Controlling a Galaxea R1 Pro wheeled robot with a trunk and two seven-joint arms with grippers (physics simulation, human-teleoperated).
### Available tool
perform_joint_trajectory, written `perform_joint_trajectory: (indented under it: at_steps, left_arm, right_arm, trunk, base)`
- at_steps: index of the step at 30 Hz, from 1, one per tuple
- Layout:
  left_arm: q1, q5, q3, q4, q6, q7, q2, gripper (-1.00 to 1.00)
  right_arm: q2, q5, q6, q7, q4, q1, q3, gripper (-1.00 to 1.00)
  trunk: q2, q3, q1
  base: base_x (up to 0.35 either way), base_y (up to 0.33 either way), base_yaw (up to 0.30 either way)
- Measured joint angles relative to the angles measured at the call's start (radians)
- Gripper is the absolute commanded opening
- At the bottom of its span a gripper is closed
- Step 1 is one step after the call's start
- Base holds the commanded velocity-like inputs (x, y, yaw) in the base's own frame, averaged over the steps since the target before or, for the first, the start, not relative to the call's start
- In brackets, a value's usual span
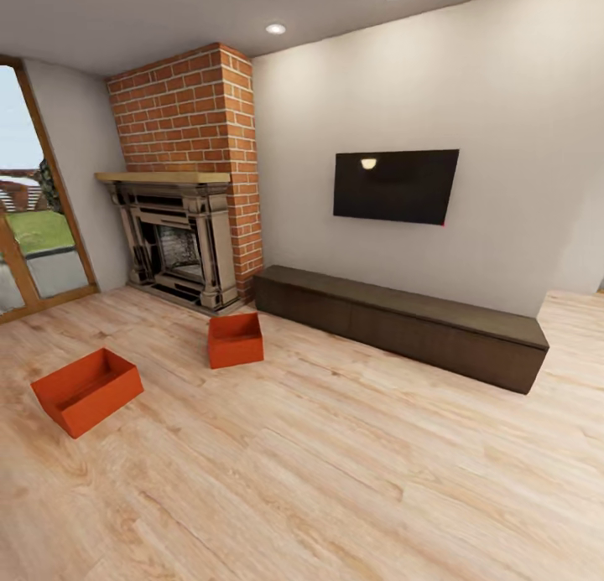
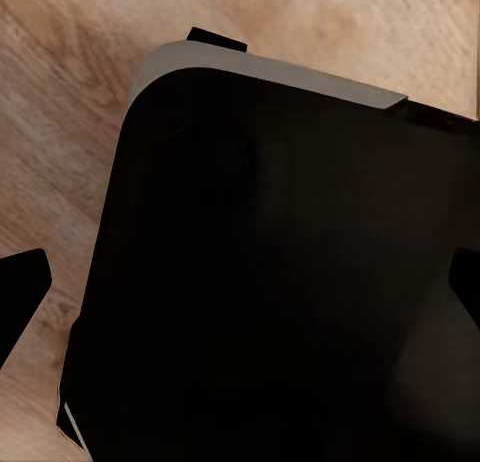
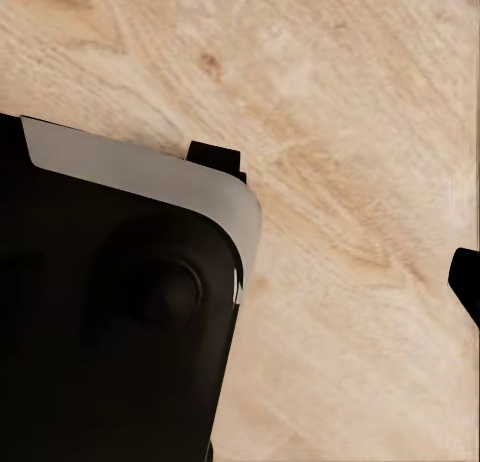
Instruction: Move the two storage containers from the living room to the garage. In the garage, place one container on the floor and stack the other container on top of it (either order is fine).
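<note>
A large matt-black body panel with broadly rounded corners (image 2: 280, 282) is seen in the left wrist view. Its upper edge is trimmed by a light grey band (image 2: 270, 70), and a small black rectangular tab (image 2: 217, 39) projects just beyond that band. A faint round recess is made out in the black surface. Dark, pointed black finger tips (image 2: 22, 292) are seen at the frame's sides.

The same black rounded panel (image 3: 100, 342) is shown in the right wrist view, edged by a pale grey strip (image 3: 150, 177), with a black tab (image 3: 215, 157) beside it and a shallow circular recess (image 3: 165, 292).
</note>
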Motion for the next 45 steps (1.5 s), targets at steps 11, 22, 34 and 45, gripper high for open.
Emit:
perform_joint_trajectory:
  at_steps: [11,22,34,45]
  left_arm:
    - [0.0,0.0,0.0,-0.001,-0.005,0.0,0.0,1.0]
    - [0.0,0.0,0.0,-0.001,-0.005,0.0,-0.002,1.0]
    - [0.0,0.001,0.001,-0.001,-0.006,0.0,0.0,1.0]
    - [0.0,0.002,0.001,0.0,-0.005,0.0,0.003,1.0]
  right_arm:
    - [0.0,-0.001,0.0,0.0,0.0,0.0,0.0,1.0]
    - [-0.001,0.0,0.002,0.001,0.0,0.0,0.001,1.0]
    - [-0.001,0.007,0.004,0.0,0.0,0.0,0.016,1.0]
    - [-0.002,0.008,0.009,0.001,0.0,0.0,0.016,1.0]
  trunk:
    - [0.0,0.0,0.0]
    - [0.0,0.0,0.0]
    - [0.0,0.0,0.0]
    - [0.0,0.0,0.0]
  base:
    - [0.324,0.0,0.27]
    - [0.324,0.0,0.1]
    - [0.324,0.0,0.001]
    - [0.324,0.0,0.03]
